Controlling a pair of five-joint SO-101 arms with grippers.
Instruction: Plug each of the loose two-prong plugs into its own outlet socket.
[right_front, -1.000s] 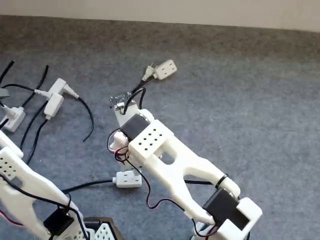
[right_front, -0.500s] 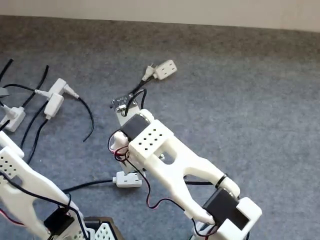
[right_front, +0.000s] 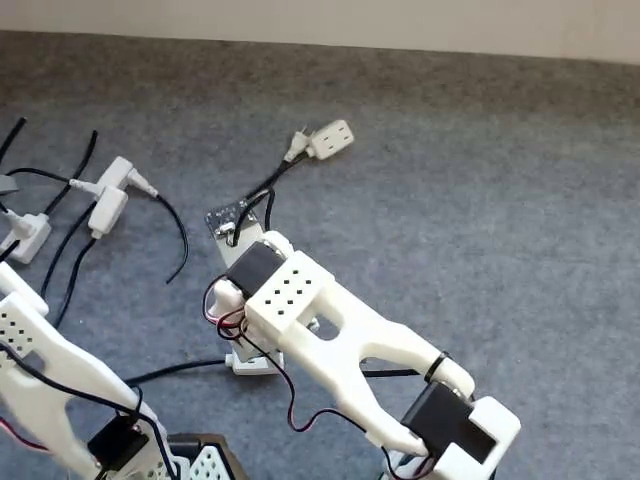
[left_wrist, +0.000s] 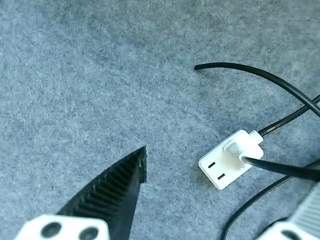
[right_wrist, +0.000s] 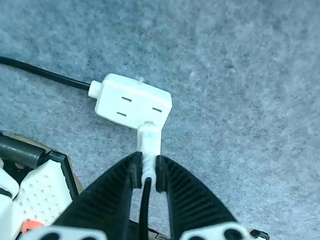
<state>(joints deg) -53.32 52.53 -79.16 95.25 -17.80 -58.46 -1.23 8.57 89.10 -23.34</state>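
My right gripper (right_wrist: 146, 165) is shut on a white two-prong plug (right_wrist: 149, 142), with its black cord running back between the fingers. The plug's front end meets the side of a white outlet block (right_wrist: 131, 101); I cannot tell whether the prongs are in a socket. In the high view this block (right_front: 248, 362) lies partly under the right arm (right_front: 330, 330). My left gripper (left_wrist: 220, 200) is open above the carpet, its black finger (left_wrist: 112, 192) beside another white outlet (left_wrist: 230, 160) that has a black cord attached.
A white outlet (right_front: 330, 138) with a plug (right_front: 297, 150) at its end lies at the back centre. More white plugs and outlets with black cords (right_front: 110, 195) lie at the left. The left arm (right_front: 50, 380) stands at the front left. Grey carpet stretches bare to the right.
The right arm has shifted slightly toward the front, its gripper with the plug at the front outlet block. The left arm has hardly moved.
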